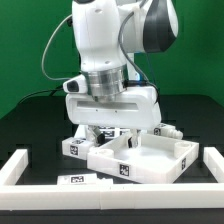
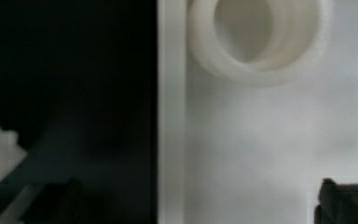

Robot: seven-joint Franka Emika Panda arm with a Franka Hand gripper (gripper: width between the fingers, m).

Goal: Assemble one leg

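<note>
1. Exterior view: the gripper (image 1: 115, 138) hangs low over the far left part of a square white panel (image 1: 150, 160) with a raised rim, which lies flat on the black table (image 1: 25, 125). The fingertips show below the hand, and this view shows that they are spread apart.
2. The leg (image 1: 72, 148), a stubby white post with a black-and-white tag, lies on the table just left of the panel, apart from the gripper. More small white tagged parts (image 1: 165, 128) sit at the panel's far right; they may be further legs, but they are too small to tell.
3. A long white border bar (image 1: 18, 168) lies at the near left of the scene and another (image 1: 212, 165) at the near right.
4. Wrist view: the two dark fingertips (image 2: 350, 200) stand wide apart with nothing held between them, so the gripper (image 2: 197, 200) is spread and empty.
5. Under it lies the panel's (image 2: 265, 140) flat white face, with a round collared screw hole (image 2: 261, 40). The panel's straight edge meets the dark table (image 2: 69, 60).
</note>
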